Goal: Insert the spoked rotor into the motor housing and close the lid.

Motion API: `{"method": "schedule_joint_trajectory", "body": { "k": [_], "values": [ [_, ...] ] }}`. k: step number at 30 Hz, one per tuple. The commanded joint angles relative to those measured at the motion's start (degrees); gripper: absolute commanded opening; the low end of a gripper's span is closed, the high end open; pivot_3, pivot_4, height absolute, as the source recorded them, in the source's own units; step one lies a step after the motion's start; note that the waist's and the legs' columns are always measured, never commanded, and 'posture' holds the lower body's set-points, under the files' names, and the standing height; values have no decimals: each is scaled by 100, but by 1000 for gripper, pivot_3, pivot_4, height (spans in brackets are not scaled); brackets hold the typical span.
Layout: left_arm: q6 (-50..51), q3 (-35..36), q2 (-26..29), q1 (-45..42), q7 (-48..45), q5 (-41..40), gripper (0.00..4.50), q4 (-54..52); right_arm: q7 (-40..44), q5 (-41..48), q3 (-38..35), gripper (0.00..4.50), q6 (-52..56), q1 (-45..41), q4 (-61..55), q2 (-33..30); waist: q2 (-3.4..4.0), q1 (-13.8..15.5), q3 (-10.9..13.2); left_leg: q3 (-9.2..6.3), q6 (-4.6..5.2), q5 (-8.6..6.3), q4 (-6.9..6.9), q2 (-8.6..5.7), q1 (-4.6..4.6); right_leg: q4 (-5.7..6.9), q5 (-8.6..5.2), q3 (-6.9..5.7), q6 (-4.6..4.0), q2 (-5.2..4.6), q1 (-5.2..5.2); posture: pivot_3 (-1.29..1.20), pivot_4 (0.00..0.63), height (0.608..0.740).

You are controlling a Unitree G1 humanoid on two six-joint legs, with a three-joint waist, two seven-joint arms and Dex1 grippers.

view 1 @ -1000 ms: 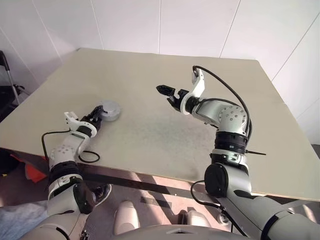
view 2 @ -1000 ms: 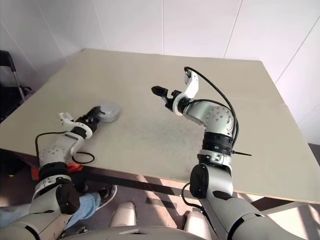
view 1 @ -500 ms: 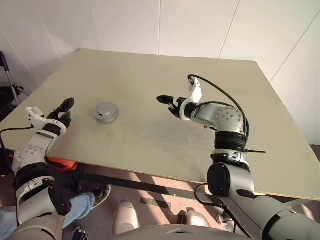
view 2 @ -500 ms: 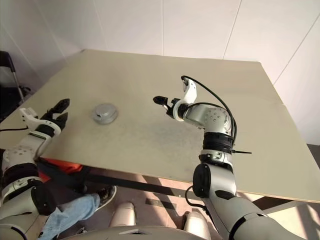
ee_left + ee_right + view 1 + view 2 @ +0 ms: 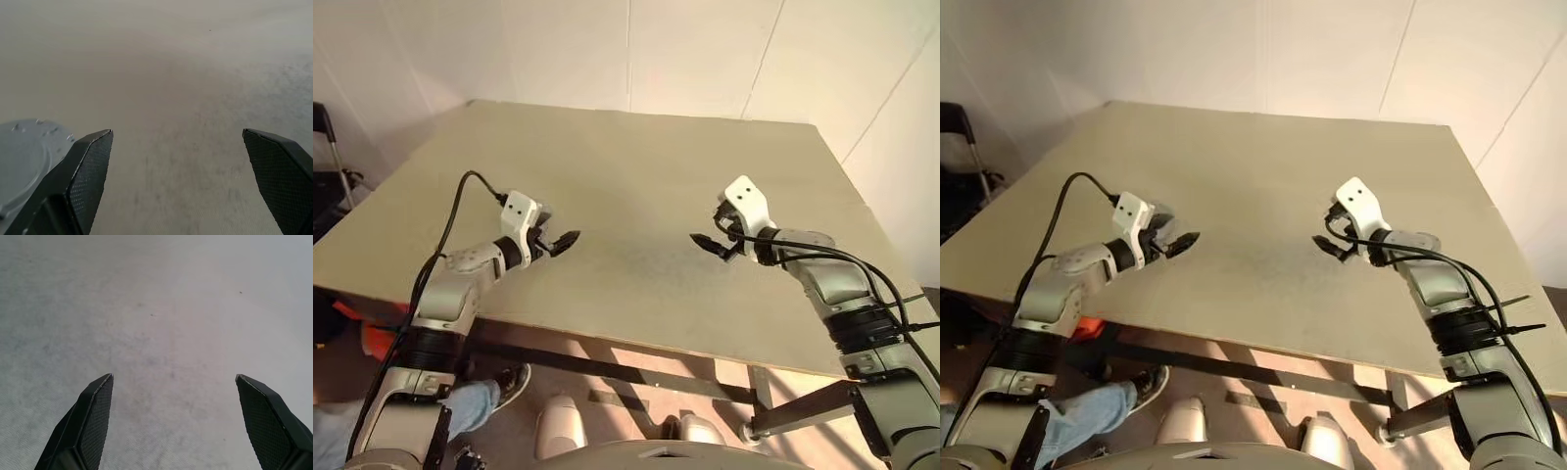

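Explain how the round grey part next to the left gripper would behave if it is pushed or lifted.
The motor housing looks like solid metal, so it is probably stiff and heavy for its size. It seems to lie flat on the table, so a push should slide it, not roll it. Its smooth round wall might slip between the open left gripper.

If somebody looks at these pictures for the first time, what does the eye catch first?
First, the two grippers above the beige table, pointing at each other with jaws open and empty: the left gripper at the left, the right gripper at the right. In the left wrist view, a round grey metal part lies on the table right beside one finger.
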Motion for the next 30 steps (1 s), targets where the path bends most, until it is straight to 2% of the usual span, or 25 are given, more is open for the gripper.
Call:
{"method": "schedule_joint_trajectory", "body": {
  "k": [1,12,30],
  "values": [
    [-201,66,-75,-219,-106,116,4464,105,105,-138,-151,4500,-314,-304,162,119,2,-122,-1,0,0,0,6,0,1,12,8,1,-17,-1,-2,0,0,740],
    [-204,47,-210,-171,-202,312,4464,124,245,-578,-197,4500,-752,-422,930,248,5,-91,0,4,40,-24,62,-2,-35,26,23,8,-43,-8,-20,0,0,740],
    [-387,5,-562,-446,-460,527,4464,510,252,-683,-498,4500,-733,-365,908,227,5,-98,0,6,41,-24,63,-1,-33,31,23,9,-44,-8,-22,0,0,740]
  ]
}}
